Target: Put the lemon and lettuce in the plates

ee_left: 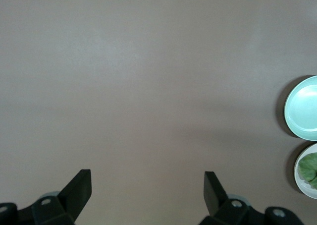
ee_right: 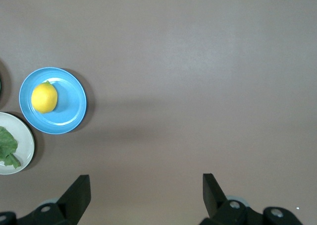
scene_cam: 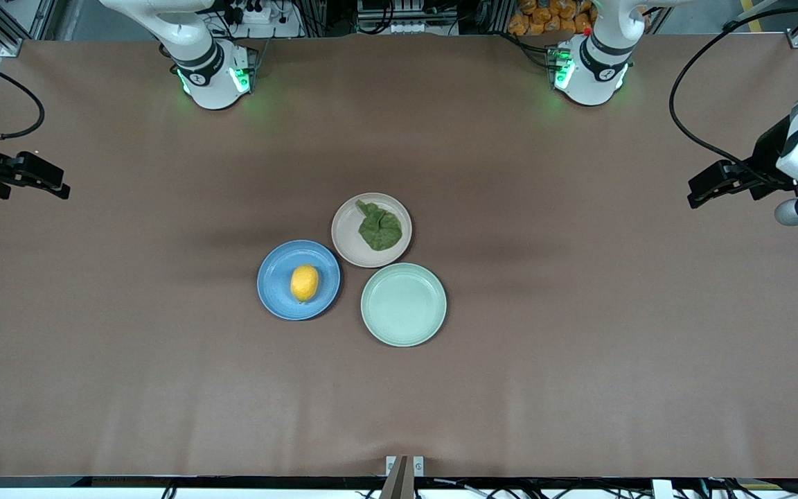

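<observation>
Brown table (scene_cam: 579, 360), plates (scene_cam: 371, 230) central (touching)

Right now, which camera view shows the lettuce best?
The front view: the whole lettuce lies in the beige plate, nothing covering it. The right wrist view cuts it at the picture's edge, and the left wrist view shows only a small part.

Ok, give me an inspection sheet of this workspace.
Surface: brown table, bare around the plates.
Job's things: lemon on blue plate; lettuce on beige plate.
Clutter: mint-green plate, nothing on it.
Grippers: left gripper open, over the left arm's end of the table; right gripper open, over the right arm's end; both hold nothing.
Cables: black cable loops over the table near the left arm.
Surroundings: orange items past the table's edge.
</observation>
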Controlling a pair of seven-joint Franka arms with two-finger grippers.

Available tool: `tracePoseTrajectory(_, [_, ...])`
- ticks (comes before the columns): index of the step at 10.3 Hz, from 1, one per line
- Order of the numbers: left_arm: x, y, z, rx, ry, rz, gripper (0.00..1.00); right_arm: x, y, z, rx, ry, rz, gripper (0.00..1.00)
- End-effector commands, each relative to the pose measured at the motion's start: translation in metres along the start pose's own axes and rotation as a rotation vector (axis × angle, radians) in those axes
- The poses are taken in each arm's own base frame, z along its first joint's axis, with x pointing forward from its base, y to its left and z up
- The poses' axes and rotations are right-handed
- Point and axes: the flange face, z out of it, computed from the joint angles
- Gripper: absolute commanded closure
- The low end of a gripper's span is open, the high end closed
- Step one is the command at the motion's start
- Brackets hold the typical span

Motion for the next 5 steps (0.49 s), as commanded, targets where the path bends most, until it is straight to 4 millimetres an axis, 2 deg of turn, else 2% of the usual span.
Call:
tracePoseTrajectory(1, [-0.005,0.001,0.002,0.007,-0.019,0.022,0.0,-0.005,-0.005,-0.009,0.006,0.018,0.012,0.0])
tracePoseTrajectory(5, [-0.007,0.007,0.014,0.006,-0.047,0.034,0.0,-0.005,-0.003,-0.017,0.011,0.035,0.015,0.0])
